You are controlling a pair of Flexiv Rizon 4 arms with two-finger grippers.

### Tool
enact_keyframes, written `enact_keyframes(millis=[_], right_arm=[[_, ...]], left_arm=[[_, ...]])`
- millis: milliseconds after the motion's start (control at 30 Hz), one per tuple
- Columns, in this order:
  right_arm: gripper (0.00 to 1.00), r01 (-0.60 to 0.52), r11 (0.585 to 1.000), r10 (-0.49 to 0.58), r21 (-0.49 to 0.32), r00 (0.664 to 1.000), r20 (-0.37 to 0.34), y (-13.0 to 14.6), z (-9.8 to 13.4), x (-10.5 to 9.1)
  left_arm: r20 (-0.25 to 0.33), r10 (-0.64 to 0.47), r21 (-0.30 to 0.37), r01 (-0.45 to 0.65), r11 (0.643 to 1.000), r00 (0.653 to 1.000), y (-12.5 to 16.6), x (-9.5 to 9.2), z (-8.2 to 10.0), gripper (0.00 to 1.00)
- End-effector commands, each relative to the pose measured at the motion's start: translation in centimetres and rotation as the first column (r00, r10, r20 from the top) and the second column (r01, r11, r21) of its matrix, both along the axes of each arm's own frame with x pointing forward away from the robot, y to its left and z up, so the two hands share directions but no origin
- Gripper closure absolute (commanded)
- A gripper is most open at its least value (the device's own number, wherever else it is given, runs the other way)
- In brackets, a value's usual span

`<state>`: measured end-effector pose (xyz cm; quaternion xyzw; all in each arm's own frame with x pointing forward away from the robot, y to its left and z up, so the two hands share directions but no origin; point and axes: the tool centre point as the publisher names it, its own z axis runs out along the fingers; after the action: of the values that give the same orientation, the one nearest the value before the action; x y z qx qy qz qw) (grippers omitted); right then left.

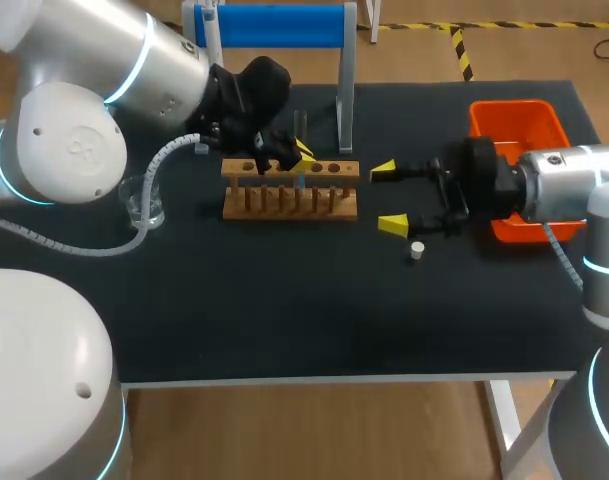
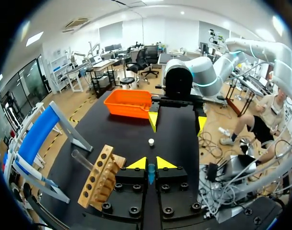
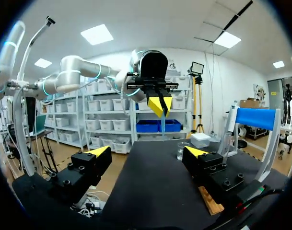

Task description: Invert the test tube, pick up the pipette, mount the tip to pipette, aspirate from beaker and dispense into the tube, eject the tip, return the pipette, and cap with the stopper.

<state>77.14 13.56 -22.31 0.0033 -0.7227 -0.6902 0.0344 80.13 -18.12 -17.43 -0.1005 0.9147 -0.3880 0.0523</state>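
Altogether: one wooden rack (image 1: 290,190) mid-table, one clear beaker (image 1: 144,200) at left, one orange bin (image 1: 514,125) far right, and one white stopper (image 1: 417,251), all on a black table (image 1: 284,310). Over the rack, the left gripper (image 1: 292,155) pinches a thin blue piece (image 3: 162,123). Lying level near the stopper, the right gripper (image 1: 388,198) has its fingers wide apart.

Laboratory bench: you are working at a black-topped table (image 1: 314,310) that is carrying a wooden test-tube rack with a row of round holes (image 1: 290,190), a clear glass beaker (image 1: 144,203), a small white stopper (image 1: 417,251), an orange plastic bin (image 1: 519,125) and a grey stand with a blue top bar (image 1: 274,25). Your silver-and-white left arm (image 1: 104,90) and right arm (image 1: 574,180) are flanking the rack, the left gripper (image 2: 150,164) pinching a thin blue-tinted tube (image 3: 162,125).
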Motion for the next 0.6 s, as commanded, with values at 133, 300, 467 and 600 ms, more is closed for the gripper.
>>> enact_keyframes(millis=[133,300,467,600], right_arm=[[0.00,-0.015,1.000,0.015,-0.010,1.000,-0.003,2.3,-0.2,0.8],[0.00,-0.006,1.000,0.007,-0.020,1.000,0.026,3.6,-0.1,0.9],[0.00,0.000,1.000,0.001,-0.019,0.999,0.041,4.7,0.0,1.2],[0.00,0.002,1.000,-0.001,-0.014,0.999,0.043,5.3,0.0,1.4]], left_arm=[[-0.003,0.000,0.004,0.000,1.000,1.000,0.0,0.1,0.1,1.00],[-0.003,0.000,0.004,0.000,1.000,1.000,0.0,0.1,0.1,1.00],[-0.003,0.000,0.004,0.000,1.000,1.000,0.0,0.1,0.1,1.00],[-0.003,0.000,0.004,0.000,1.000,1.000,0.0,0.1,0.1,1.00]])
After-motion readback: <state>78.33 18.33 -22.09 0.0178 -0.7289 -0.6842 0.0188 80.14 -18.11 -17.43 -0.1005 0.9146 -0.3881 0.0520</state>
